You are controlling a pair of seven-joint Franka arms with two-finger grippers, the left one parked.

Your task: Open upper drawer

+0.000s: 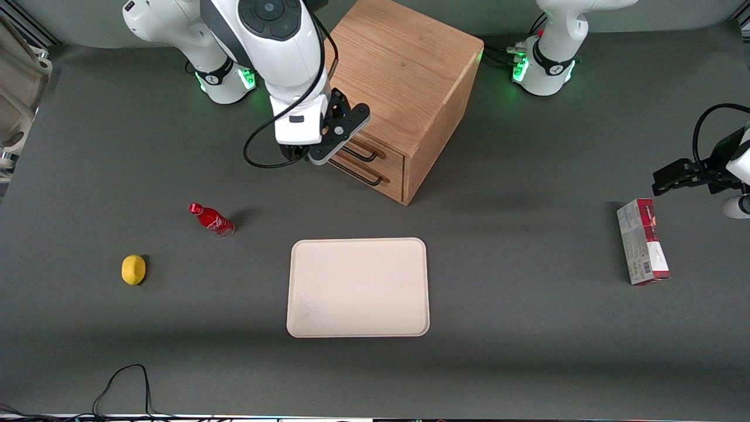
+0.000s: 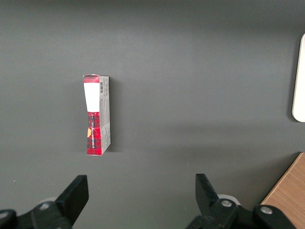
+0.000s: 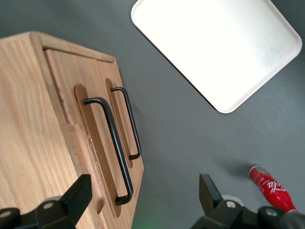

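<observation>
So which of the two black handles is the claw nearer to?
The upper drawer handle, the one closer to the cabinet top. The open claw sits just in front of it, not touching.

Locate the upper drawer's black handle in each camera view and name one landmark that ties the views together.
Front view: the upper drawer handle is on the cabinet front, above the lower handle, beside the gripper.
Right wrist view: the handle lies just ahead of the open jaws.
Left wrist view: not in it; only a cabinet corner shows.
Shared landmark: the white tray, seen in all three views.
</observation>
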